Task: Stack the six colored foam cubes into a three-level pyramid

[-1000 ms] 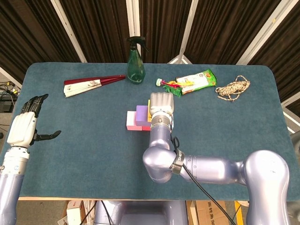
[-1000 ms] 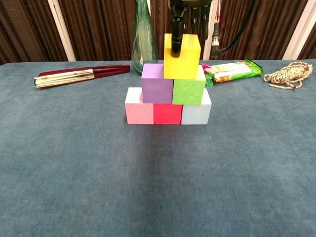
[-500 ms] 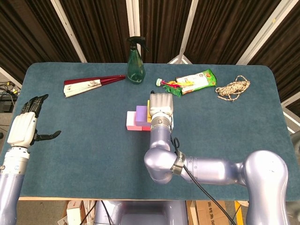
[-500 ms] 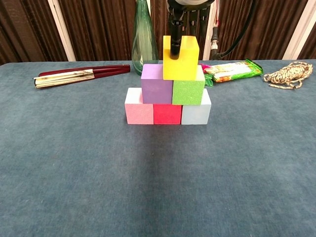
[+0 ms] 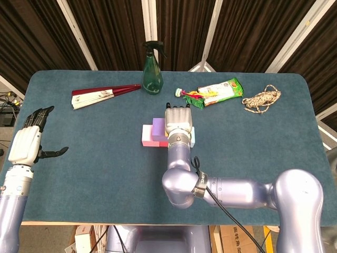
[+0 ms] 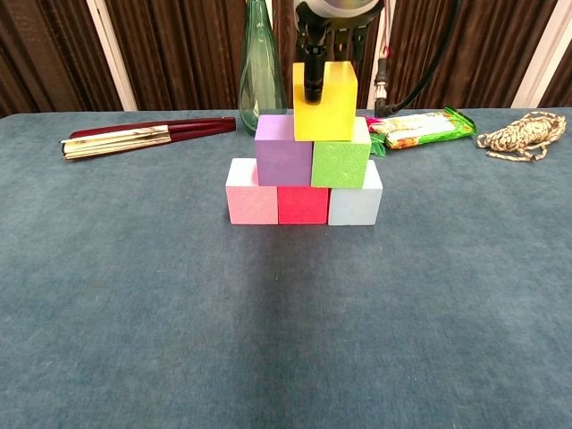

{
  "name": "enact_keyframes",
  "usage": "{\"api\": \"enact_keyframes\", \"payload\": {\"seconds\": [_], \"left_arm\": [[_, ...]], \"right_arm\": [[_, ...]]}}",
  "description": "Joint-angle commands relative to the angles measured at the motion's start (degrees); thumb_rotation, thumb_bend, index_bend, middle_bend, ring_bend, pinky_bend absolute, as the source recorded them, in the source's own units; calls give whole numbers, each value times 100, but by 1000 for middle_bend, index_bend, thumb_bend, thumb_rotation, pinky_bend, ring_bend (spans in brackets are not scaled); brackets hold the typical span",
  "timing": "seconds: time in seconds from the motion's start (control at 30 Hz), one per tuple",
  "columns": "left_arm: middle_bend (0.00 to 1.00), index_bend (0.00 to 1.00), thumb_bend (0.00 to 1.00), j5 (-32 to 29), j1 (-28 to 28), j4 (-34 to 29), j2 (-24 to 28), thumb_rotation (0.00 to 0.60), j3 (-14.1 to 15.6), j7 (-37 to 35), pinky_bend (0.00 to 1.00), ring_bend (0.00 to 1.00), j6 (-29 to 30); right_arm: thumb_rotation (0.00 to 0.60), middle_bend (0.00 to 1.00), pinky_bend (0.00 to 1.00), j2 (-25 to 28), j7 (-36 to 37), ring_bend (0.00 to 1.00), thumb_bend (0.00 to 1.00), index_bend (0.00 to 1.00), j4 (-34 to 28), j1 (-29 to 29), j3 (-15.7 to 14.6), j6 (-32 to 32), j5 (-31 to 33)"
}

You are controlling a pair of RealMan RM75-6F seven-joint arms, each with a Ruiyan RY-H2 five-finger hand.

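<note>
While the yellow cube (image 6: pixel 324 101) is pinched by the right hand (image 5: pixel 178 122), it is now about as high as a second ago, its underside meeting the purple cube (image 6: pixel 282 151) and green cube (image 6: pixel 340 164) near the table's middle. Beneath them, the pink cube (image 6: pixel 251 191), red cube (image 6: pixel 302 205) and pale blue cube (image 6: pixel 355 203) form the base row. The pyramid appears all but finished; only release is judged to remain. The left hand (image 5: pixel 29 141) is held open and empty at the table's left edge. Along the far edge lie a folded fan (image 5: pixel 103 95), spray bottle (image 5: pixel 152 69), snack packet (image 5: pixel 221 90) and coiled rope (image 5: pixel 262 98), none blocking the stack.
</note>
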Motion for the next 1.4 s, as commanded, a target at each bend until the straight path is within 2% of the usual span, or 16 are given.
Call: {"api": "enact_keyframes", "payload": {"seconds": [0.03,0.3,0.6,1.03,1.4], "left_arm": [[65,0,98,2,-1,-2,0,600,2,3,18,0,-2],[64,0,98,3,6,-5,9,600,-10,-13,18,0,12],[65,0,98,31,9,-20,7,600,1,-3,18,0,16],[64,0,98,91,25,-76,11,600,-1,0,18,0,65],[64,0,98,82,20,-68,12,600,-1,-5,18,0,44]], "right_arm": [[600,154,87,11,39,138,298,0,-22,-8,21,-14,-35],[600,38,60,46,89,25,297,0,-156,-24,33,32,-74],[600,0,21,115,273,0,294,0,-431,-80,71,73,-186],[600,0,0,177,880,0,292,0,-901,-391,-566,-246,-1440],[600,0,0,162,1081,0,292,0,-836,-429,-737,-300,-1516]]}}
